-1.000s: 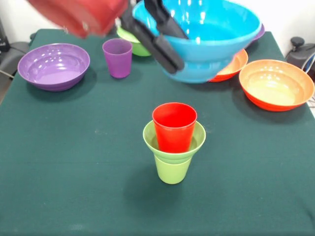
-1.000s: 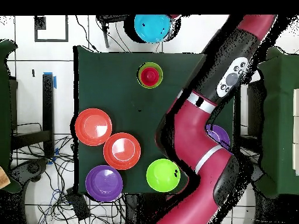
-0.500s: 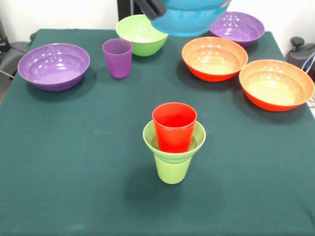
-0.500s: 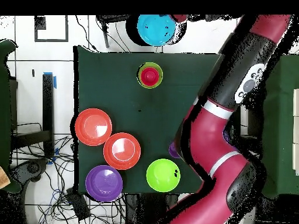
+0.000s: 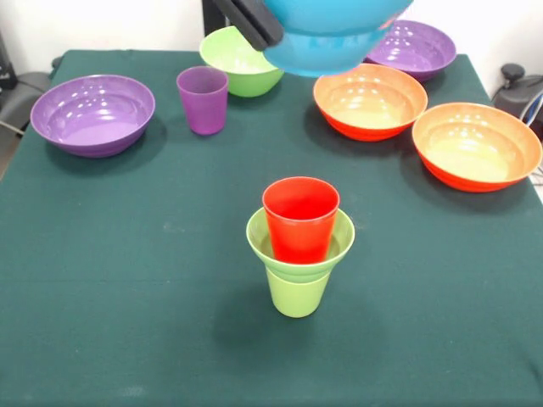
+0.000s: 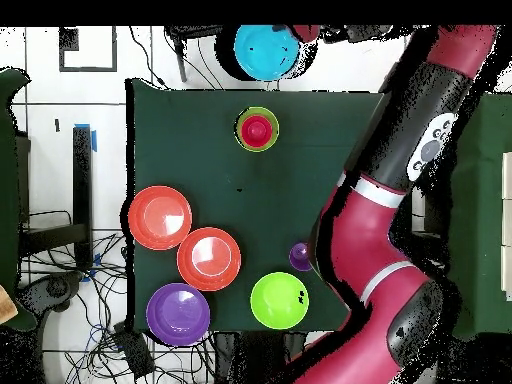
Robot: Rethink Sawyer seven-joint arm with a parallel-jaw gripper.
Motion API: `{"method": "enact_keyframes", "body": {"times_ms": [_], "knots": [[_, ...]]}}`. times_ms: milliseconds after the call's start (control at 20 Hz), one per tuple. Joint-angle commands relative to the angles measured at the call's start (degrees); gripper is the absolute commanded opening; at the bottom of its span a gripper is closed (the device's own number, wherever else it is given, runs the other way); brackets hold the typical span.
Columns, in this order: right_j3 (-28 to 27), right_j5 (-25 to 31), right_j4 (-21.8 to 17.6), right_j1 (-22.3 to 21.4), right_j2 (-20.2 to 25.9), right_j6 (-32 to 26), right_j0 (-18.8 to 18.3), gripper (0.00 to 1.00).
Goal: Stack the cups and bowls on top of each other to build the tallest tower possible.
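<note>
Blue plastic fills the top of the front view: I have the small blue bowl (image 5: 339, 34) up in the air, my tool (image 5: 254, 21) pinched shut on its rim with one dark finger showing against the outer wall. From overhead, the bowl hangs just past the counter's (image 5: 127, 339) edge, the edge the tower stands nearest.

The tower (image 5: 299, 246) waits on the counter: lime-green cup (image 5: 297, 292) at the bottom, small lime-green bowl (image 5: 338, 242) seated in it, red cup (image 5: 300, 219) standing in that bowl, mouth up and open.

My read on the blue bowl: light, thin, stiff ribbed plastic, glossy enough to slide. A rim pinch like mine lets it hang a touch tilted, so it needs levelling before it sits on the red cup's narrow rim. That stack looks top-heavy; a sideways nudge could tip it.

Along the counter's other edge wait the purple cup (image 5: 203, 100), the medium lime-green bowl (image 5: 237, 61), two wide orange bowls (image 5: 370, 100) and two wide purple bowls (image 5: 92, 113). Those I'd also take by the rim.
</note>
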Motion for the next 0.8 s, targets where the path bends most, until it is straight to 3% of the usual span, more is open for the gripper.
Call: {"method": "enact_keyframes", "body": {"times_ms": [50, 400, 600, 800], "knots": [[-2.03, -2.57, 3.11, -0.89, -15.07, 7.08, 1.93, 0.00], [2.67, -5.02, 9.58, -1.03, -20.59, 10.70, -0.17, 0.00], [1.48, -5.47, 11.84, -1.10, -22.64, 10.42, 0.32, 0.00], [-3.90, -6.00, 11.25, -1.23, -23.21, 6.37, 2.79, 0.00]]}}
